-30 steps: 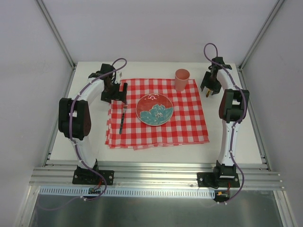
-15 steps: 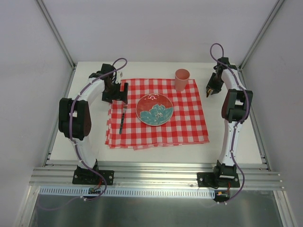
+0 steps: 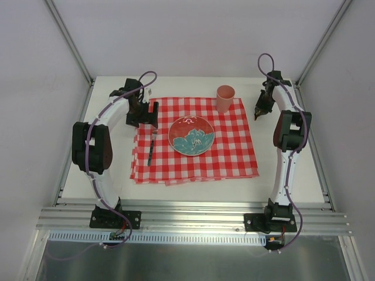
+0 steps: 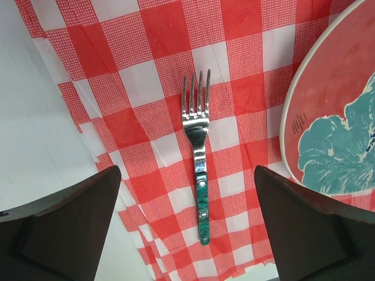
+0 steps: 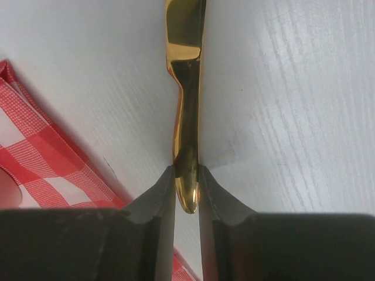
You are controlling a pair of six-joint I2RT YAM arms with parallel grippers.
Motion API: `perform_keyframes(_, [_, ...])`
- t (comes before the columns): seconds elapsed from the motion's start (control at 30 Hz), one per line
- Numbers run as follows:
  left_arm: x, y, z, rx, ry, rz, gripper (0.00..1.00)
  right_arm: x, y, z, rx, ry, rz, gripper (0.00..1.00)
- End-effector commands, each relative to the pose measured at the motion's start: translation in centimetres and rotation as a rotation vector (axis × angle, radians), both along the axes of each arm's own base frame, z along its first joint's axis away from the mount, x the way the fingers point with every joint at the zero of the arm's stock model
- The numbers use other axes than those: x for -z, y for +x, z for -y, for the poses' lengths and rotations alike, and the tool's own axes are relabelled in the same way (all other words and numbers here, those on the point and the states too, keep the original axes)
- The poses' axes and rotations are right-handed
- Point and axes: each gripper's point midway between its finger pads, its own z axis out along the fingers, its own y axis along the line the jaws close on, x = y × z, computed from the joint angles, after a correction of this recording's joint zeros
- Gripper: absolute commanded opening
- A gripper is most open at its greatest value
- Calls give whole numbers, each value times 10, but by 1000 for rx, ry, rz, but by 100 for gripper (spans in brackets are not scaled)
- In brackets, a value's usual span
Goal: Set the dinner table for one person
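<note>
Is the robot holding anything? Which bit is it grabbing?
The right hand pinches a gold piece of cutlery by its rounded end. The left hand is open above the fork, holding nothing.

Plate (image 3: 191, 135) sat centrally on the cloth (image 3: 234, 158), fork (image 3: 152, 146) left of it, cup (image 3: 225, 99) behind-right; utensil (image 5: 186, 88) was right of the cloth.

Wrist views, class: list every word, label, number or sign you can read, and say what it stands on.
Plate: one small dark scrawl near its rim, too sketchy to read.
Fork, checked cloth, gold utensil: no text.
</note>
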Motion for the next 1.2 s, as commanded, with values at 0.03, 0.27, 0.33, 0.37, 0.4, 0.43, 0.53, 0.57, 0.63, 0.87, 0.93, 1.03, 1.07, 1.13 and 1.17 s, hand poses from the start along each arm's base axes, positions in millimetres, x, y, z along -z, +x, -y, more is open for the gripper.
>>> perform_keyframes(0.03, [-33,1,0,20,12,76,99,-7,-15,-5,-87,-36,-26,0])
perform_keyframes(0.27, [-46,6,-14,13,69,127,99,-40,-44,28,-149,-137,-28,0])
perform_keyframes(0.33, [-49,7,-19,28,83,143,99,-42,-59,32,-165,-136,-52,0])
perform_keyframes(0.37, [-50,8,-23,23,91,149,99,-57,-63,31,-172,-132,-28,0])
perform_keyframes(0.4, [-51,8,-24,22,91,153,99,-59,-69,32,-175,-137,-35,0])
perform_keyframes(0.43, [-54,9,-26,20,94,161,99,-66,-74,33,-184,-140,-30,0])
perform_keyframes(0.53, [-60,11,-29,9,89,177,99,-82,-96,26,-196,-124,-23,0])
perform_keyframes(0.57, [-60,12,-30,4,88,177,99,-77,-108,23,-203,-115,-48,0])
perform_keyframes(0.63, [-61,13,-28,6,76,182,99,-87,-117,20,-204,-115,-31,0])
perform_keyframes(0.87, [-63,12,-27,8,68,187,99,-64,-98,12,-317,-89,-13,66])
perform_keyframes(0.93, [-61,7,-26,11,64,177,99,-56,-81,17,-338,-124,-7,67])
perform_keyframes(1.03, [-56,2,-25,9,54,160,99,-49,-61,31,-340,-195,-2,66])
perform_keyframes(1.07, [-55,1,-26,7,59,157,99,-39,-58,32,-346,-194,-17,63])
perform_keyframes(1.13, [-52,-1,-27,7,65,149,99,-40,-46,31,-333,-192,5,58])
perform_keyframes(1.17, [-52,-2,-28,6,67,149,99,-34,-44,31,-326,-189,-4,55])
